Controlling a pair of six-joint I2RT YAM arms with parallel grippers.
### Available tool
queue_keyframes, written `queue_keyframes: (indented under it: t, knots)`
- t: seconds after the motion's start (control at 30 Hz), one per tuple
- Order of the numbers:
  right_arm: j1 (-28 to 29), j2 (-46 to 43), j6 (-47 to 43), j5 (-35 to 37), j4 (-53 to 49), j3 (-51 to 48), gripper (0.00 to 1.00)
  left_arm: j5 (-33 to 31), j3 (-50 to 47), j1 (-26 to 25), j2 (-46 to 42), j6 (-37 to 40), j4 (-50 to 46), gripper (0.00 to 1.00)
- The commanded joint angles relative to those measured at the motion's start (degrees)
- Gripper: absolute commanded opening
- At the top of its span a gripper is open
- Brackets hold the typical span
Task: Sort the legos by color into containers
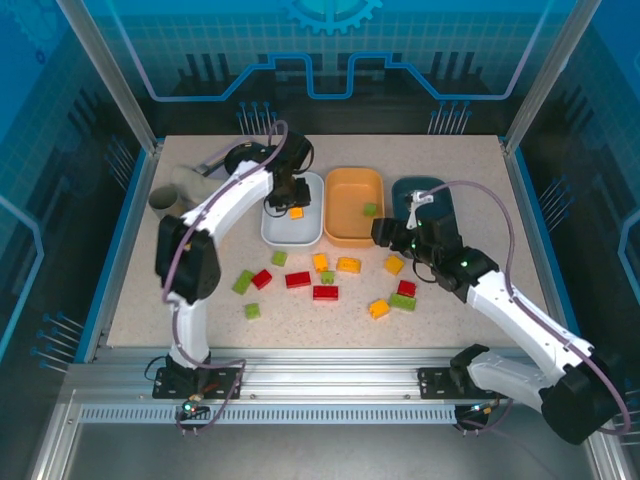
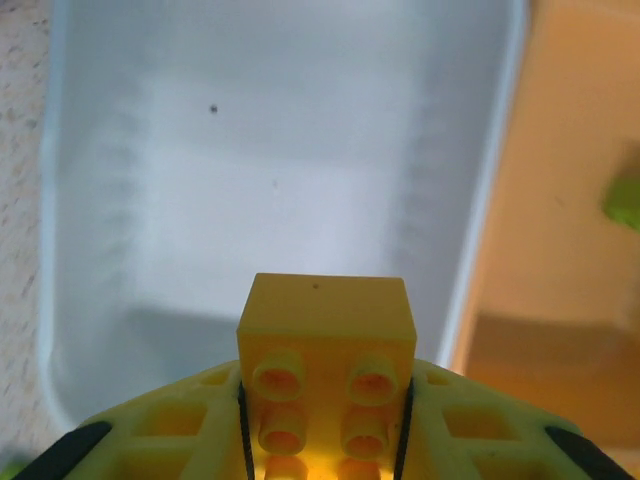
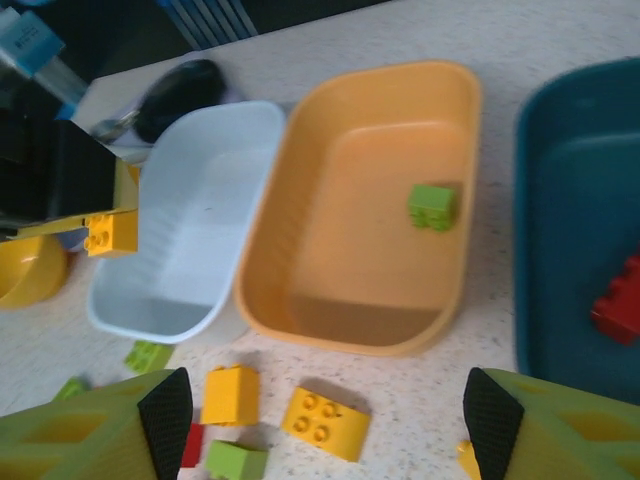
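Yellow brick (image 2: 327, 320), low centre of the left wrist frame, is pinched by its side walls in the left gripper (image 2: 325, 440) above the white tray (image 2: 150, 200). Light, rigid, slick plastic is judged likely; flat sides are best gripped squarely. Right gripper (image 3: 325, 425) is spread, empty.

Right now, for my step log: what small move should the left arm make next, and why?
Probably open the left gripper: it is shut on a yellow brick over the bare white tray, while a green brick lies in the orange tray and a red brick in the teal tray.
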Motion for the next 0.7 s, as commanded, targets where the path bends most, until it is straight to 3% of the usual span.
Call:
queue_keyframes:
  t: [0.0,0.13,0.33,0.5,0.67]
  knots:
    - [-1.5,1.5,2.6,4.8,-9.9,3.1,0.73,-0.6,7.5,2.0,8.2,2.2,-4.9,0.35]
    - [-2.4,1.0,4.4,6.2,-16.1,1.4,0.71,0.3,14.0,2.3,15.3,3.4,-7.4,0.43]
    - [-3.4,2.1,6.0,6.6,-27.2,-0.1,0.72,0.8,13.0,2.0,13.1,3.0,-6.8,0.67]
    - [-3.4,6.8,6.6,3.0,-28.7,-2.3,0.75,1.1,7.4,-0.1,2.8,0.6,-3.5,0.72]
    - [-3.5,13.5,6.4,2.5,-25.6,-3.5,0.75,7.7,-14.2,-3.4,-15.7,-4.1,10.5,0.77]
